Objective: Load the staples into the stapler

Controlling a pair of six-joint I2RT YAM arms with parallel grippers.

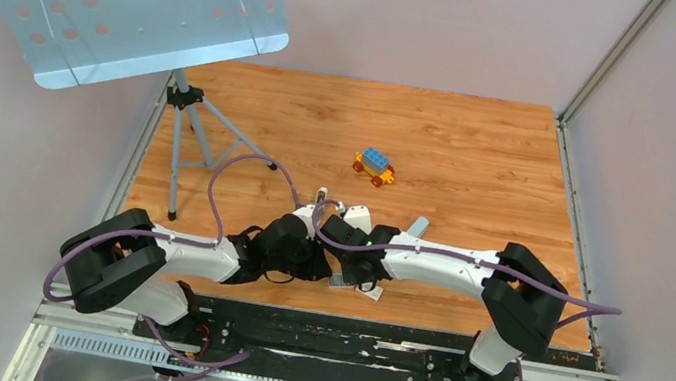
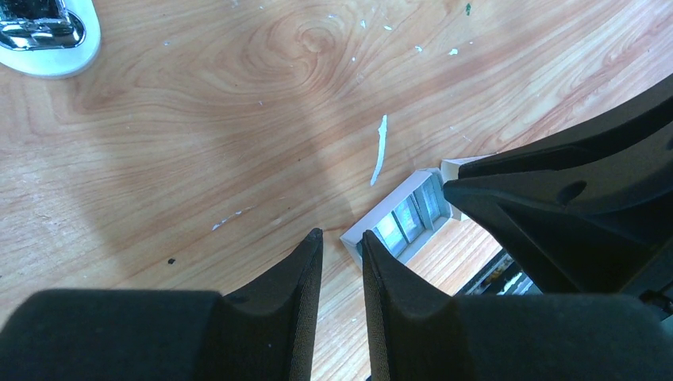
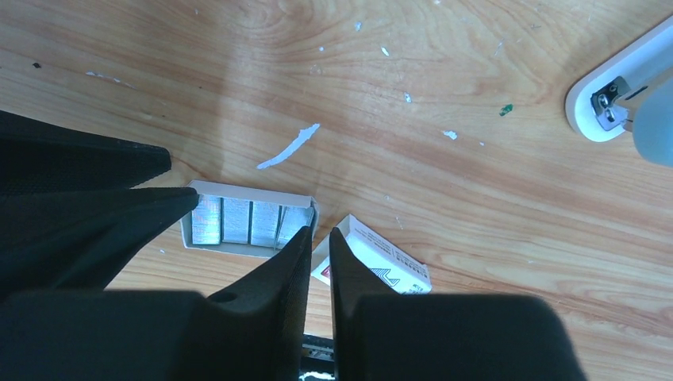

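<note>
The staples (image 3: 246,221) are grey ribbed strips lying side by side in a small open white tray (image 3: 238,190), also seen in the left wrist view as the tray (image 2: 361,226). My right gripper (image 3: 321,232) hovers at the tray's right end, its jaws a narrow slit apart with nothing visible between them; its left fingertip (image 3: 301,242) covers the last strip's end. My left gripper (image 2: 342,235) sits at the tray's other end, open by a finger's width, showing the tray's corner and wood in the gap. The white stapler (image 3: 615,99) lies apart, farther back on the table, and appears as the stapler (image 2: 44,36) and the stapler (image 1: 357,217).
A white printed cardboard box (image 3: 381,258) lies just right of the tray. A colourful toy car (image 1: 374,166) stands mid-table. A music stand (image 1: 193,118) rises at the back left. The table's near edge (image 1: 375,320) is close behind both grippers. White flecks dot the wood.
</note>
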